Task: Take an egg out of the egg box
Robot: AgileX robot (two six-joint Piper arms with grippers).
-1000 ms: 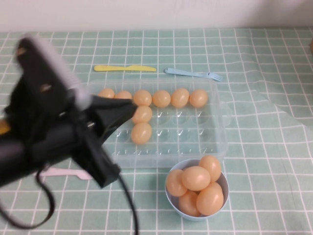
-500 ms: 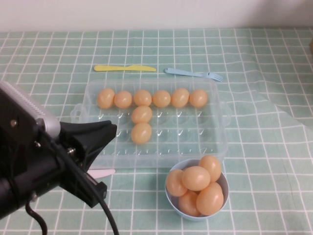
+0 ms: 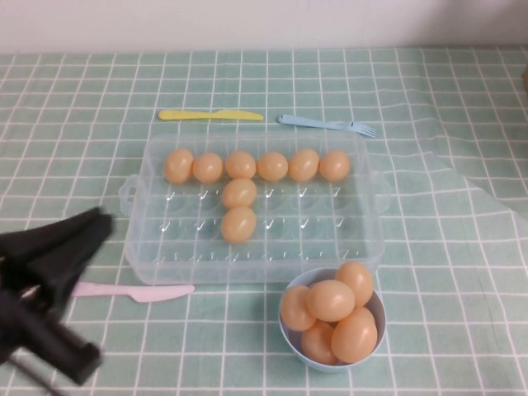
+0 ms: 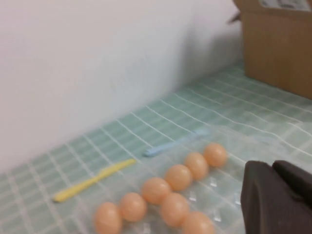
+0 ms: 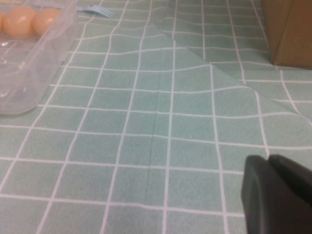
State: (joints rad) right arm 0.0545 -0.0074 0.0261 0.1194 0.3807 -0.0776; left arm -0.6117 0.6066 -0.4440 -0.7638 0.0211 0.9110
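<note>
Green checked tablecloth (image 3: 462, 247) covers the table, with a raised crease running across its right part. Large clear plastic rectangular egg box (image 3: 346, 223) with dimpled cups and small side handles sits mid-table. Inside it are eight glossy tan-orange plastic eggs: six in the far row, and two more in a short column running toward the near side, the nearest being the egg (image 3: 238, 224), sitting in its cup with the cups around it bare. Black left gripper (image 3: 58, 256) is held high at the left edge, beside the box's left end and above the cloth, holding nothing; its fingers (image 4: 273, 200) look pressed together in the left wrist view. Right gripper (image 5: 278, 195) shows only in its own wrist view, over bare cloth well to the right of the box, fingers pressed together, holding nothing. Small round light-blue bowl (image 3: 373, 307) heaped with five more eggs sits just beside the box's near right corner. Brown cardboard box (image 5: 290, 29) stands at the far right. Yellow plastic knife (image 3: 210, 115) and light-blue plastic fork (image 3: 326, 124) lie beyond the box's far wall. Pale pink plastic knife (image 3: 136, 291) lies near the box's near left corner.
</note>
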